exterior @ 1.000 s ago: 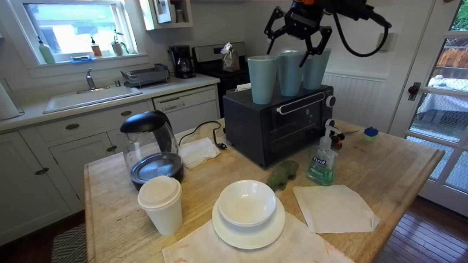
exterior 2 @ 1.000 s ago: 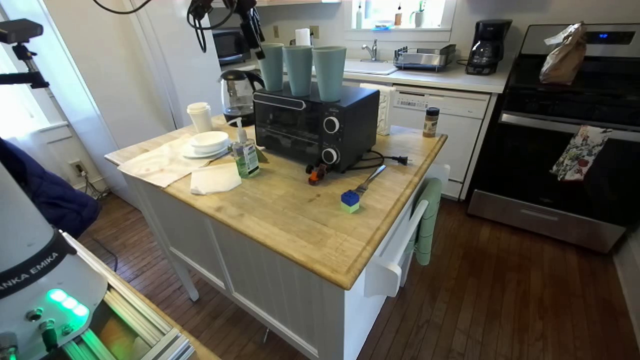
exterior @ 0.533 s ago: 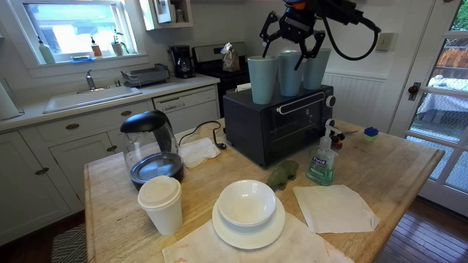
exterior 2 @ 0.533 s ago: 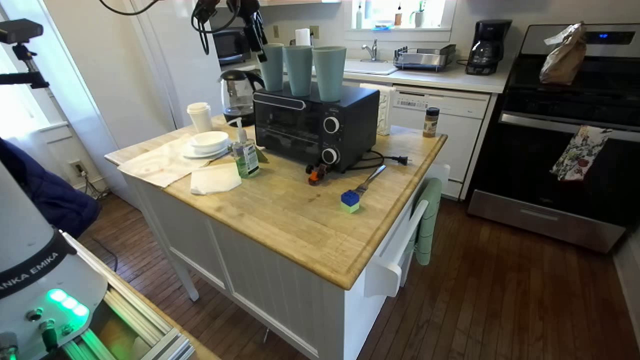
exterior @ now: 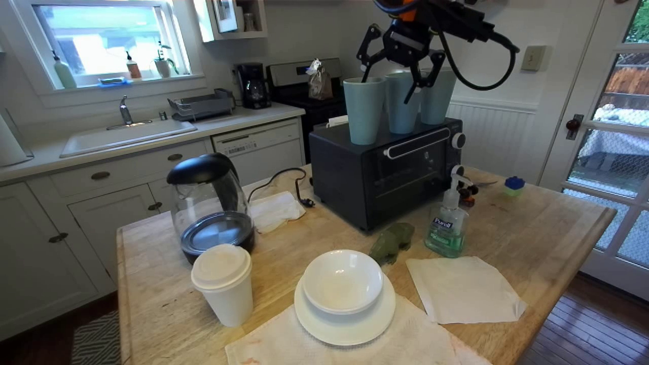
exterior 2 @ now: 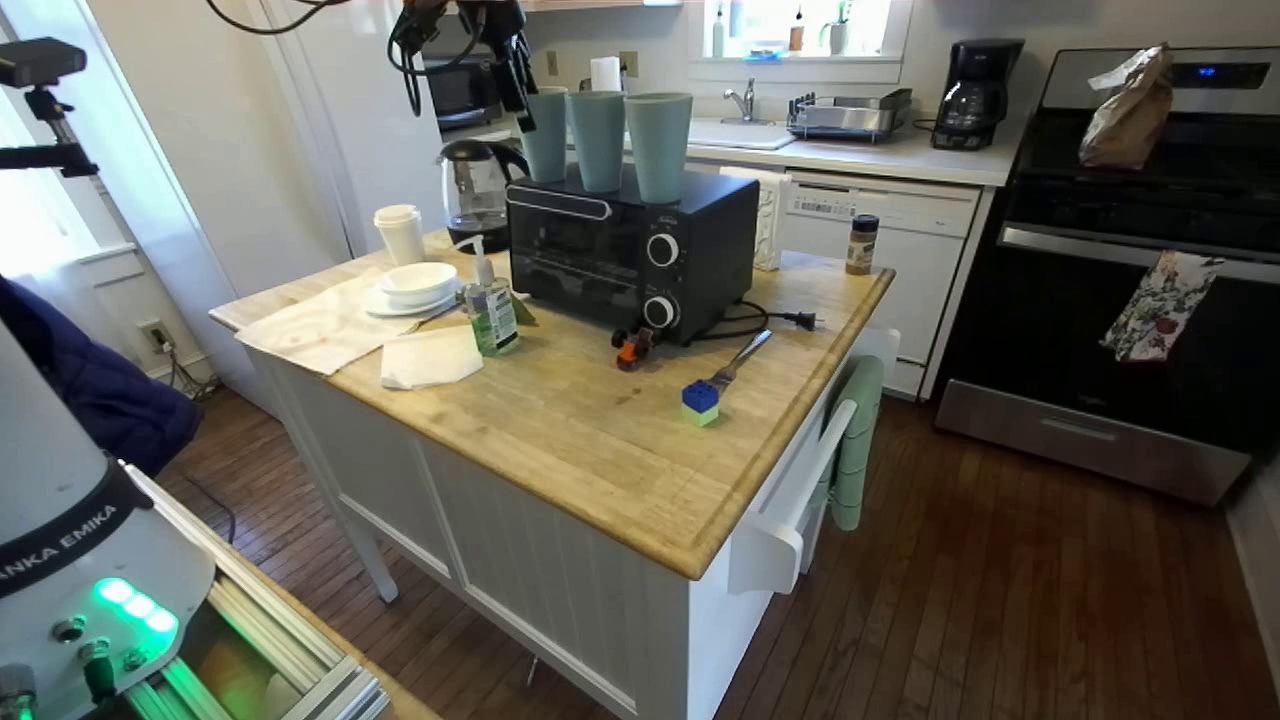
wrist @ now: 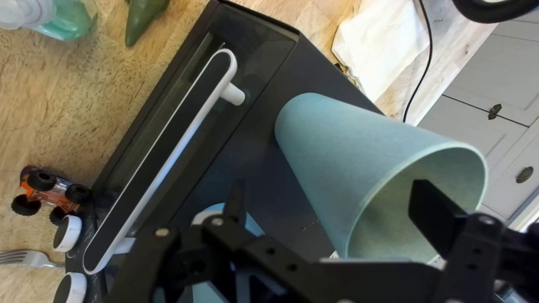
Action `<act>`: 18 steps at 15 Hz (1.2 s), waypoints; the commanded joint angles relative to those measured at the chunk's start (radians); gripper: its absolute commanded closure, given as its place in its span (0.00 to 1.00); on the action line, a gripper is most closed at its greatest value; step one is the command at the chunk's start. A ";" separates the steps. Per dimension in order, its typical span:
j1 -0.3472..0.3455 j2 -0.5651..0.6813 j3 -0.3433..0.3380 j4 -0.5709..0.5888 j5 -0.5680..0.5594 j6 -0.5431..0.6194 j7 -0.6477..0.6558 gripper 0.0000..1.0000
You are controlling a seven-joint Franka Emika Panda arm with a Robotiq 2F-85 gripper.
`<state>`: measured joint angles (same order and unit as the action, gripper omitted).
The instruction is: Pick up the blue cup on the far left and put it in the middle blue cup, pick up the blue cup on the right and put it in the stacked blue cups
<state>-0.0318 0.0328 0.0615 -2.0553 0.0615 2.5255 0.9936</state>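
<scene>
Three tall grey-blue cups stand upright and separate on the black toaster oven; no nested column shows. In an exterior view they are the far left cup [exterior: 364, 114], the middle cup [exterior: 403, 109] and the right cup [exterior: 437, 104]. They also show as left [exterior 2: 545, 145], middle [exterior 2: 598, 145] and right [exterior 2: 660, 150]. My gripper [exterior: 386, 88] is open and empty at the cups' rims, one finger by the left cup's mouth, the other before the middle cup. In the wrist view, my gripper [wrist: 332, 202] spans the far left cup's near wall [wrist: 337, 155]; whether a finger is inside is unclear.
The toaster oven [exterior: 339, 172] stands on the wooden table [exterior: 547, 223]. Around it are a glass kettle [exterior: 213, 203], a lidded white cup [exterior: 225, 289], a bowl [exterior: 345, 281] on a plate, a sanitizer bottle [exterior: 447, 228], a toy car [exterior 2: 634, 350] and a fork [exterior 2: 742, 360].
My gripper has moved down and sideways toward the far left cup, its fingers now lower at the rims. It stays open. The cups have not moved.
</scene>
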 commanded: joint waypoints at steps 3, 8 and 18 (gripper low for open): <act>0.024 0.023 -0.020 0.030 0.035 -0.007 0.016 0.46; 0.028 0.018 -0.022 0.029 0.037 -0.005 0.015 0.81; 0.029 0.009 -0.024 0.028 0.042 -0.006 0.008 0.99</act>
<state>-0.0212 0.0395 0.0533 -2.0496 0.0772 2.5254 0.9943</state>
